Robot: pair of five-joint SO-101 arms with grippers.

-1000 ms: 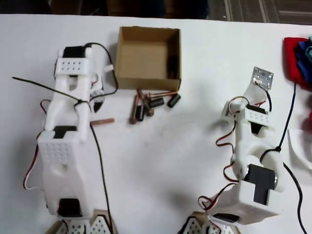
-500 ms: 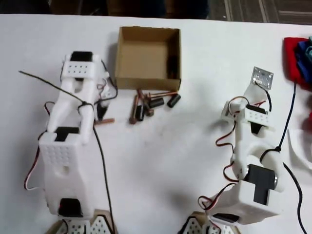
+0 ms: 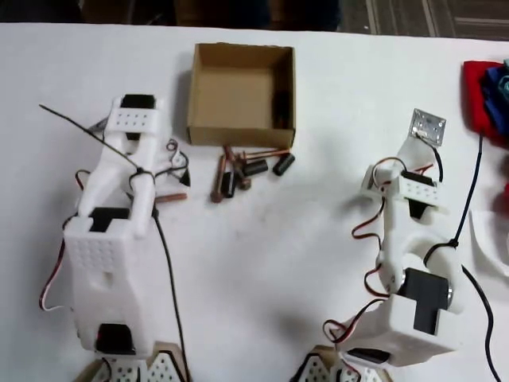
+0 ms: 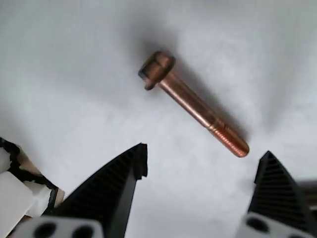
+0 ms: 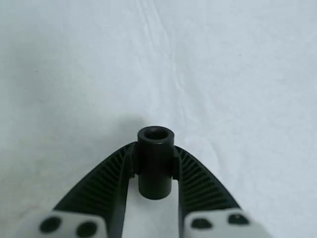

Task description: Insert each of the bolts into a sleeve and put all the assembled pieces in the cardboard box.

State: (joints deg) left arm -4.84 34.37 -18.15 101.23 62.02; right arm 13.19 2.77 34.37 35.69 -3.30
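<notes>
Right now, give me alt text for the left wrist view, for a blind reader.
A copper bolt lies loose on the white table, just ahead of the open left gripper, whose black fingers do not touch it.

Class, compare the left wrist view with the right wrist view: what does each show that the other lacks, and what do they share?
Left wrist view, not the right: a copper bolt lying flat, ahead of the open left gripper, touching neither finger.
Right wrist view, not the left: a black sleeve clamped in the right gripper, its open bore facing the camera.
Both: the white table beneath.
</notes>
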